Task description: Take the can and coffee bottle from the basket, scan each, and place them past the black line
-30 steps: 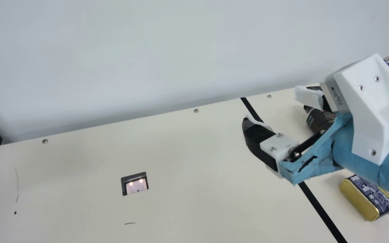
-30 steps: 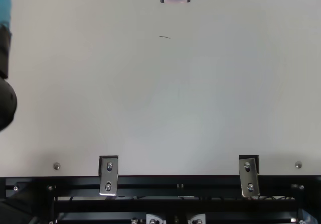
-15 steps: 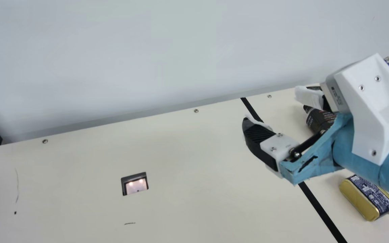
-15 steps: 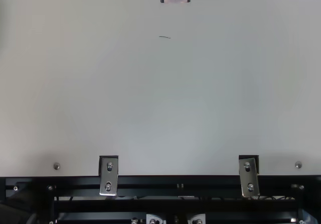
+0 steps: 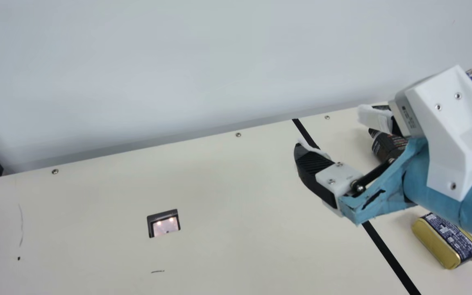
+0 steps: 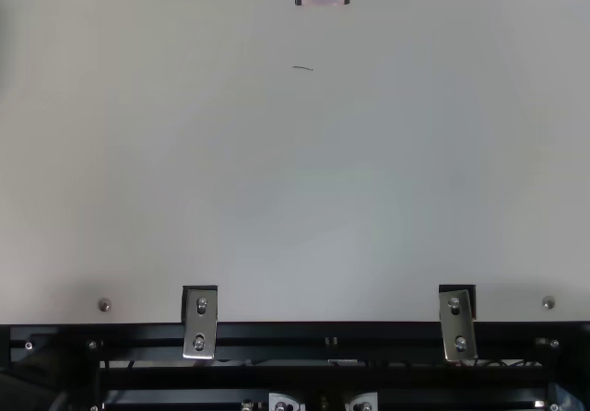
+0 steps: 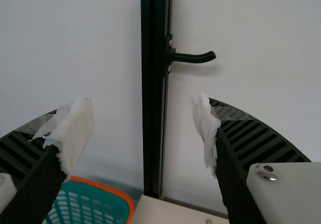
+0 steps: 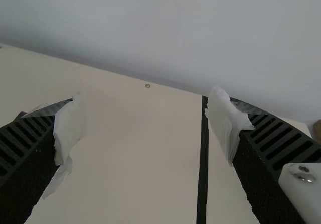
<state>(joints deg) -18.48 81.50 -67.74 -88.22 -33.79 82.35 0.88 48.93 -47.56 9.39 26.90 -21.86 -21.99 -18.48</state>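
Right end effector (image 5: 329,129) wide open, empty. Left end effector (image 7: 143,104) wide open, empty too. Can (image 5: 445,241) and coffee bottle (image 5: 388,145) on bench (image 5: 228,184), past black line (image 5: 389,253).

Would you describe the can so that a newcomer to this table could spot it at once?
In the main view, find the black line on the cream table. Right of it, toward the picture's lower right, lies the can, a low gold tin with rounded ends and a dark blue label. The coffee bottle, also past the line, is dark, without that gold metal.
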